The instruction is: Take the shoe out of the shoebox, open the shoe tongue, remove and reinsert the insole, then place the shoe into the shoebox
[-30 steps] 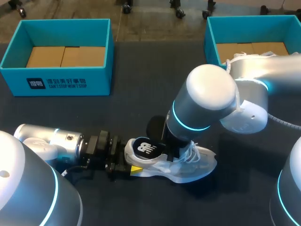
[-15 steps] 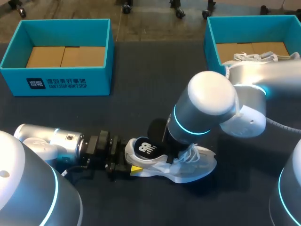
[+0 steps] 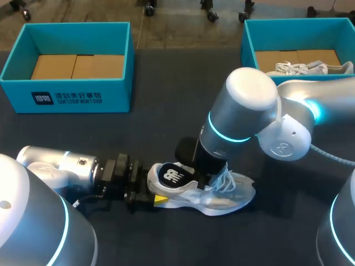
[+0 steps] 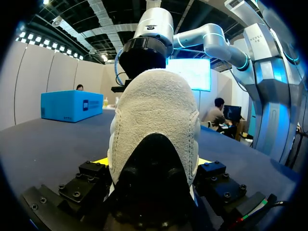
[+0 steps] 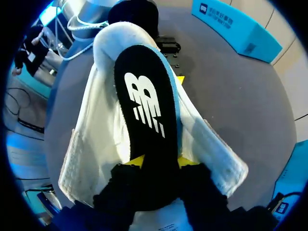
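Right hand [image 5: 160, 161] is pinching the insole [image 5: 144, 106] across its width, one yellow tip on each edge. The insole's logo end lies over the sneaker's collar; the other end is hidden under the hand. Insole is thin foam w/ black fabric top & pale blue edge. Looks light & floppy and prob buckles if pushed end-on, so feed it flat & low, held by the edges.

Left hand [image 4: 153, 162] is clamped on the sneaker [image 4: 154, 120] at the heel, a finger each side, low by the sole. Good spot, b/c the heel is likely the stiffest part; the soft upper would crumple under a squeeze. Heel fabric is nubby, terry-like, off-white w/ a black patch low down.

Sneaker prob light. It sits on its sole on the surface [image 3: 166, 127], a dark matte mat, close to me, toe toward my right, white laces [image 3: 224, 178] loose. For boxing, lift by heel + midfoot, not laces.

Well apart at the back:
- right shoebox [image 3: 248, 47], teal card, w/ a second sneaker [image 3: 302, 67] inside
- left shoebox [image 3: 77, 97], same teal, brown card in it
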Controlling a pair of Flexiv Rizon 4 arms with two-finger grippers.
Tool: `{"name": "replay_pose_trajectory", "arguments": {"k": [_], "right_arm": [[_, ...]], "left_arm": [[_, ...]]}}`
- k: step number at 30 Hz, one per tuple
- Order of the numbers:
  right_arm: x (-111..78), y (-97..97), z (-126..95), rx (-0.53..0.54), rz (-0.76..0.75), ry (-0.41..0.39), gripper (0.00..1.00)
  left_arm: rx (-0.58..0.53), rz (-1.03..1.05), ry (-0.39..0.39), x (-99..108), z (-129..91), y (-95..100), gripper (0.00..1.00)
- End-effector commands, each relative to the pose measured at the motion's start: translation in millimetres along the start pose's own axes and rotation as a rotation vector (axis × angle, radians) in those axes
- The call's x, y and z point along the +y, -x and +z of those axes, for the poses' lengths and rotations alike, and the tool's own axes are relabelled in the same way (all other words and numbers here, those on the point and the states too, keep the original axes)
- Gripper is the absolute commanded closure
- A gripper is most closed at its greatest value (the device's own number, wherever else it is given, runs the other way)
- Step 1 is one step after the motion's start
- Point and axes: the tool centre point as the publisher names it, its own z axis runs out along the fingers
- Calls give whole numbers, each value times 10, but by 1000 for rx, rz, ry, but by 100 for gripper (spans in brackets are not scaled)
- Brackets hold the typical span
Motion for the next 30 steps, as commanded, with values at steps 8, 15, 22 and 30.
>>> {"name": "replay_pose_trajectory", "arguments": {"k": [8,15,22,30], "right_arm": [[-61,-164,88,71,17,7,100],[-31,-239,-203,28,-12,22,100],[9,-262,-442,-8,-69,65,100],[-25,-179,-587,-17,-181,173,100]], "left_arm": [[0,0,-1,40,19,13,100],[0,0,-1,40,19,13,100],[0,0,-1,40,19,13,100],[0,0,-1,40,19,13,100]]}}
